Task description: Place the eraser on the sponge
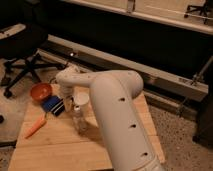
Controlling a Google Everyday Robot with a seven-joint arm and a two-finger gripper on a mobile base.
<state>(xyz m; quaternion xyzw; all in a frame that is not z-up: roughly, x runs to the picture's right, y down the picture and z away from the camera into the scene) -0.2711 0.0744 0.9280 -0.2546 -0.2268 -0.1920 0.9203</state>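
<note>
The blue sponge lies flat on the wooden table, just right of the orange bowl. A dark, striped block that looks like the eraser rests against the sponge's right edge, overlapping it or beside it; I cannot tell which. My white arm reaches in from the lower right and bends down at its wrist. The gripper hangs just right of the eraser, close above the table and largely merged with the wrist.
An orange bowl sits at the table's back left. A carrot lies near the left front edge. A clear plastic bottle stands just right of the gripper. An office chair stands beyond the table.
</note>
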